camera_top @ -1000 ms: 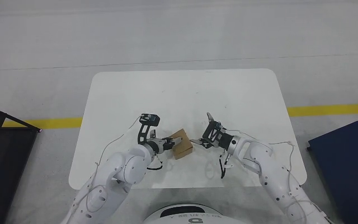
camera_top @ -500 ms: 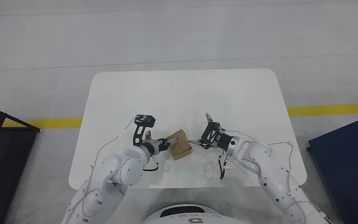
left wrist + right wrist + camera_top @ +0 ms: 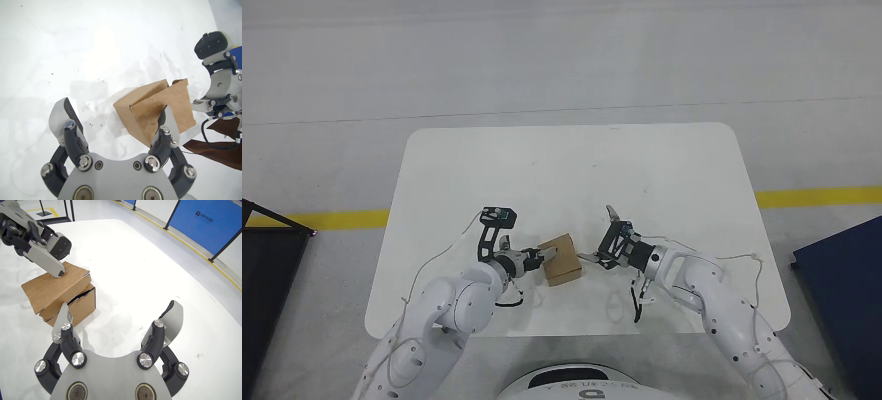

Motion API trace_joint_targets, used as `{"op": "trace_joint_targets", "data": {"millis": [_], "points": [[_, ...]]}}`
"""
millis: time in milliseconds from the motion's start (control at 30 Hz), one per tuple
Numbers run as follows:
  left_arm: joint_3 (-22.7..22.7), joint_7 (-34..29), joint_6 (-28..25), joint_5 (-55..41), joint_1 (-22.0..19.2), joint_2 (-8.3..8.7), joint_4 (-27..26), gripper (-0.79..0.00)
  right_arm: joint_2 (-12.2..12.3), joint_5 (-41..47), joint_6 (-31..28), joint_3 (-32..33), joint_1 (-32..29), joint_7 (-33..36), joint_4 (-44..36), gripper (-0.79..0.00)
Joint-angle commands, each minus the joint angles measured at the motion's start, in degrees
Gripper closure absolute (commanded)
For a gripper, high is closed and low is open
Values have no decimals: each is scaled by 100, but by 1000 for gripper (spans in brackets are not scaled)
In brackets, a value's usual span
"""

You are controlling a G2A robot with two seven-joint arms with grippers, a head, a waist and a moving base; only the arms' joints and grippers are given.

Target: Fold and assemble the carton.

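Observation:
A small brown carton (image 3: 562, 258) stands on the white table (image 3: 572, 160) near its front edge, its top flaps folded down and one seam torn. My left gripper (image 3: 529, 257) is open at the carton's left side. One of its fingertips (image 3: 60, 273) presses on the carton's (image 3: 62, 289) top flap, and the other hangs free. My right gripper (image 3: 118, 303) is open at the carton's right side, with one fingertip (image 3: 63, 306) at the middle of that side. In the left wrist view the carton (image 3: 160, 109) lies under one finger of the left gripper (image 3: 116, 104).
The table's far half is bare white surface. A black rack (image 3: 262, 270) stands on the floor to the left and a dark blue panel (image 3: 852, 290) to the right. Thin cables hang by both forearms.
The left gripper and the carton have shifted slightly to the left. The right gripper has followed leftward and stays close to the carton.

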Motion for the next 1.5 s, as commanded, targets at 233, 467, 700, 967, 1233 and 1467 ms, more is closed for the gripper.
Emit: {"op": "trace_joint_targets", "data": {"millis": [233,467,700,967,1233,1467], "points": [[-88,-31,8,61,97,5,-123,-785,-3,-25,25,-29,2,7,-37,-785],[-363,-116,-20,176,361,53,-317,-785,2,-46,40,-20,-28,8,-90,-785],[-522,-107,-98,185,542,74,-305,-785,4,-76,55,-29,-48,19,-127,-785],[-546,-47,-110,127,573,61,-230,-785,-4,-113,66,-92,-33,58,-176,-785],[-566,-30,-118,97,584,50,-152,-785,-25,-139,82,-202,37,100,-132,-785],[-577,-28,-116,74,588,41,-133,-785,-40,-146,80,-270,104,124,-76,-785]]}}
